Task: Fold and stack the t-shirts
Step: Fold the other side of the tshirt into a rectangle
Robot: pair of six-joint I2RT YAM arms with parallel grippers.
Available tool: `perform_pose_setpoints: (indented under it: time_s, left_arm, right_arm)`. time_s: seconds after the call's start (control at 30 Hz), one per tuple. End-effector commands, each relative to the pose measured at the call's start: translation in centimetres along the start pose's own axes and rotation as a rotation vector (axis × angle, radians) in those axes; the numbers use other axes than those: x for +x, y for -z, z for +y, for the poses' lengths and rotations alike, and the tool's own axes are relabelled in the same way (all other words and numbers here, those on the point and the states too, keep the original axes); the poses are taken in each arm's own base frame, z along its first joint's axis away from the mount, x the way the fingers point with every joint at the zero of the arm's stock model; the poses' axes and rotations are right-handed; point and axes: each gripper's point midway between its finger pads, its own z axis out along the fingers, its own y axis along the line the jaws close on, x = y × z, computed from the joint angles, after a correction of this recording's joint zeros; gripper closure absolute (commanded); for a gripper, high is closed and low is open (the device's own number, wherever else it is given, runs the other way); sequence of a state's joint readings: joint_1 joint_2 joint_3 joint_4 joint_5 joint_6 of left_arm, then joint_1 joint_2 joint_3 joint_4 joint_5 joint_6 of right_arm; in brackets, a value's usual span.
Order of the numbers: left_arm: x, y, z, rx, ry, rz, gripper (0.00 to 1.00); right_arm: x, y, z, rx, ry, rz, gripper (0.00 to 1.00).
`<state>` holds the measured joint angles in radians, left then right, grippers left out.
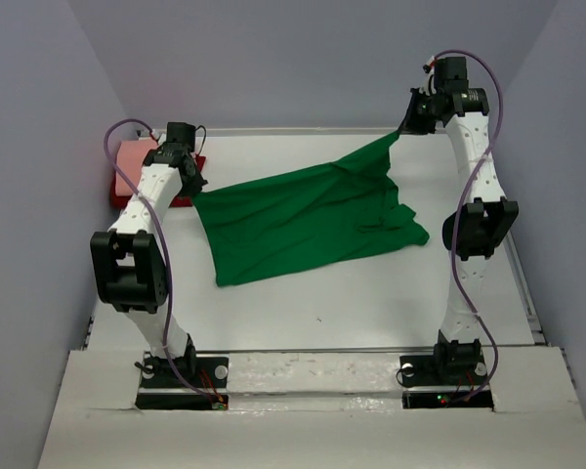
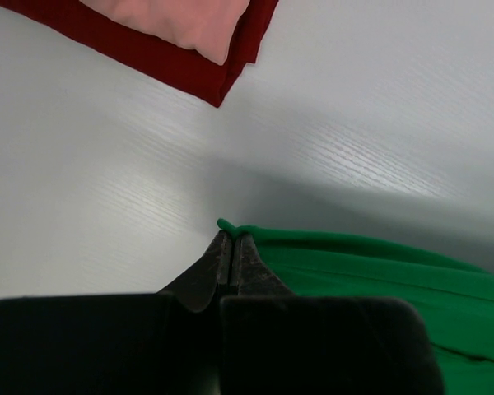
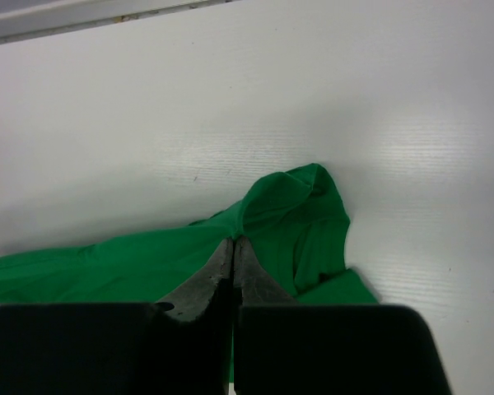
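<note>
Green t-shirt [image 1: 303, 220]: opened out and wrinkled, across the middle of the white worktop [image 1: 371, 303], running slantwise from near the left edge toward the far-right corner. Near hem and one sleeve on the right side lie flat. The far-right part rises off the surface in a ridge up to the R gripper.

R gripper [image 1: 407, 125]: by the far-right corner, above the surface. Wrist cam: fingers [image 3: 210, 280] pressed together w/ green cloth pinched betw. the tips. Cloth falls away below them, w/ one bunched fold + a flap lying on the worktop underneath. Far edge of worktop shows as a pale strip at top of that view.

L gripper [image 1: 193, 186]: near the far-left corner, above the surface. Wrist cam: fingers [image 2: 202, 276] together, clamped on the very corner of the green shirt, a small nub of fabric poking past the tips. Shadow on the worktop under that edge, so the edge is off the surface there; how high, can't tell.

Folded stack: pink shirt [image 2: 189, 20] on top of red shirt [image 2: 173, 62], at the far-left corner by the left edge, red showing round the pink. L arm covers part of it in the overhead view. Stack sits near the L gripper but apart from it and from the green shirt, bare worktop betw.
</note>
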<state>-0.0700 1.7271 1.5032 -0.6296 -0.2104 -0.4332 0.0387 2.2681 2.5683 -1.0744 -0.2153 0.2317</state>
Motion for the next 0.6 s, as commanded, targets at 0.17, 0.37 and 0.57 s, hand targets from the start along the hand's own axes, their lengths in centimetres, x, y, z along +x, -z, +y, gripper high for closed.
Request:
perform_pose_setpoints:
  time_s: [0.17,0.37,0.57]
  left_arm:
    - [-1.3,-0.1,0.0,-0.01,-0.024,-0.016,1.0]
    - [-1.1,-0.9,-0.5,0.0,-0.034,0.004,1.0]
    - [-1.1,-0.7,-0.7,0.015,-0.037,0.005,1.0]
  right_arm:
    - [0.4,-1.1,-1.1,0.009,-0.004,0.017,1.0]
    - [0.5,-1.2,-1.3,0.016,0.0,0.019,1.0]
    - [0.8,-1.1,-1.5,0.029,-0.005,0.026,1.0]
